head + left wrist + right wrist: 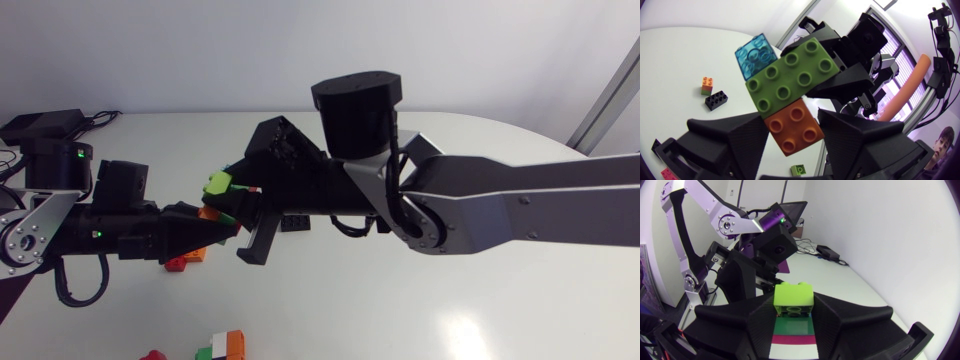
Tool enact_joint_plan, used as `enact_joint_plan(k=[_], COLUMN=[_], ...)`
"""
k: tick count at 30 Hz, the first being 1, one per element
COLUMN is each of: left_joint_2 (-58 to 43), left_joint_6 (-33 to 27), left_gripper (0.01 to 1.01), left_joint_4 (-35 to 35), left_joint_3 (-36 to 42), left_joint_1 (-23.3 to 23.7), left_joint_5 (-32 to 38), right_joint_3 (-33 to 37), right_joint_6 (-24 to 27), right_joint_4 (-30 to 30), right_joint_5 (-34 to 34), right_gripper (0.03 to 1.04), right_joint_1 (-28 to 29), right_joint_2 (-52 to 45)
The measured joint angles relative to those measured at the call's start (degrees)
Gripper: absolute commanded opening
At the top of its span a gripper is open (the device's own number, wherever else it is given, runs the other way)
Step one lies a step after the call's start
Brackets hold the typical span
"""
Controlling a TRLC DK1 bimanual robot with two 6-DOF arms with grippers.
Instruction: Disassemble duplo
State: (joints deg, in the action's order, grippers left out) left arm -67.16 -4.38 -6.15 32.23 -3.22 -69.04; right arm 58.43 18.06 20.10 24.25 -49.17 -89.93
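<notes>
- Two claws meet at one duplo stack [787, 90], which is held up off the bench [480, 300] between them.
- More than three bricks make up the duplo stack. An orange brick [795, 125] with four studs is at one end, and a long green brick [792, 75] with eight studs is in the middle. A clear blue brick [756, 55] sits against the green one's far side.
- On the orange brick the left claw [792, 137] is closed, one broad black finger pressing each side.
- On the other end of the green brick the right claw [794, 307] is closed, facing the left claw across the stack. In the right wrist view this brick looks lime and sits tight between both fingers.
- Under that brick, the right wrist view shows a darker green band and a magenta one. I cannot tell what they belong to.
- Beside the stack, a black brick [716, 100] lies on the bench under the right arm [520, 200].
- Next to the black brick, on its side away from the stack, stands a small orange-and-green piece [706, 85].
- Just beside the stack, red and orange bricks [186, 260] lie on the bench under the left arm [100, 225].
- Well apart from the stack, toward the bench's near edge, sit a red piece [153, 355] and a green, white and orange cluster [225, 345].
</notes>
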Motion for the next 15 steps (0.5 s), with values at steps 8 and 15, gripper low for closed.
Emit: enact_joint_plan(k=[8, 15], left_joint_2=[-0.74, -0.74], left_joint_6=[3.23, 3.23], left_gripper=[0.239, 0.239], left_joint_4=[-1.14, -1.14], left_joint_3=[0.0, 0.0], left_joint_1=[-0.15, -0.61], left_joint_5=[0.24, 0.42], right_joint_3=[-0.22, -0.28], right_joint_6=[3.72, 3.87], right_joint_4=[0.24, 0.24], right_joint_5=[-1.79, -2.08], right_gripper=[0.35, 0.35], right_joint_1=[-0.57, -1.11], right_joint_2=[0.35, 0.46])
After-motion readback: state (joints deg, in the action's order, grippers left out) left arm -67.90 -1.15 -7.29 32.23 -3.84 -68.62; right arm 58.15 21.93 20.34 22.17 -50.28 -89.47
